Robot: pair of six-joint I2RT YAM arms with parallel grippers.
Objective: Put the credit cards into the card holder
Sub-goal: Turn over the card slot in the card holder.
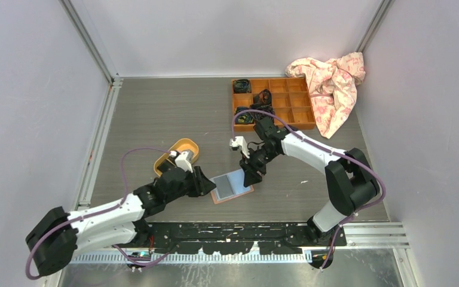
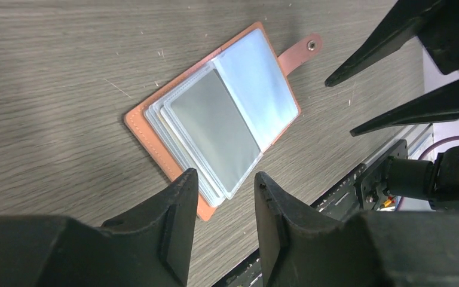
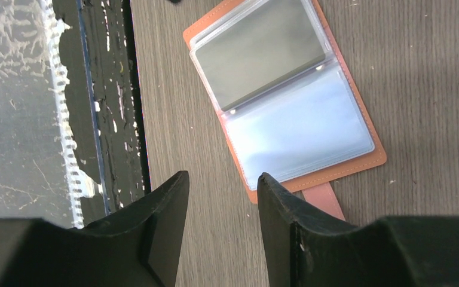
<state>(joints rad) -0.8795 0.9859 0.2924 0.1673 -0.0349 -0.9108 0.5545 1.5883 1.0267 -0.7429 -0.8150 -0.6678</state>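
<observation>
Here, open card holder [image 2: 215, 119], near corner visible between left fingers [image 2: 176, 221].

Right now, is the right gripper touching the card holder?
Apart. In the left wrist view, bare table shows between the right gripper and the card holder.

The card holder's [image 2: 215, 119] near corner shows between the left gripper's [image 2: 224, 179] fingers in the left wrist view. In the right wrist view the top edge cuts off its far end, and its snap tab [image 3: 323, 200] runs under a finger of the right gripper [image 3: 222, 176]. From above, the left wrist [image 1: 182, 161] covers part of the yellow tray [image 1: 188, 143], and the dark items [image 1: 242, 85] in the wooden compartment box [image 1: 296, 101] are too small to name.
</observation>
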